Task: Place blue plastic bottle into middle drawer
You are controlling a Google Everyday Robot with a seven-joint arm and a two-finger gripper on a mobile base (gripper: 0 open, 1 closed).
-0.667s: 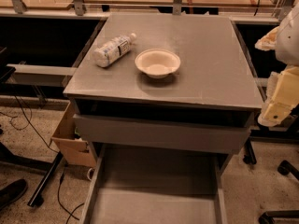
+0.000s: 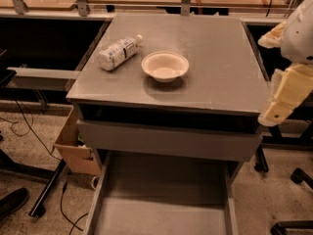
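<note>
"Okay, where does the bottle sit right now?"

"The blue plastic bottle (image 2: 117, 53) lies on its side at the left rear of the cabinet top (image 2: 220, 77), cap pointing back and to the right. The cream bowl (image 2: 165, 66) is near it on the right, not touching."

"And your gripper?"

"The gripper (image 2: 280, 101) hangs off the right edge of the cabinet, well apart from the bottle and carrying nothing that I can see. I cannot tell whether it is open or closed from this angle."

"So the step is the reach?"

"I'd say so — nothing is grasped yet. The middle drawer (image 2: 161, 212) is pulled out below the plain grey front panel (image 2: 166, 140), so the drop spot is ready."

"How would you take it?"

"I'd come across high over the bowl rather than through it, then line the jaws across the bottle's body, square to its long axis. A round bottle lying down will likely roll if I nudge one side first — so I'd descend centred on the label, close gently, and lift straight up before swinging to the drawer."
</note>
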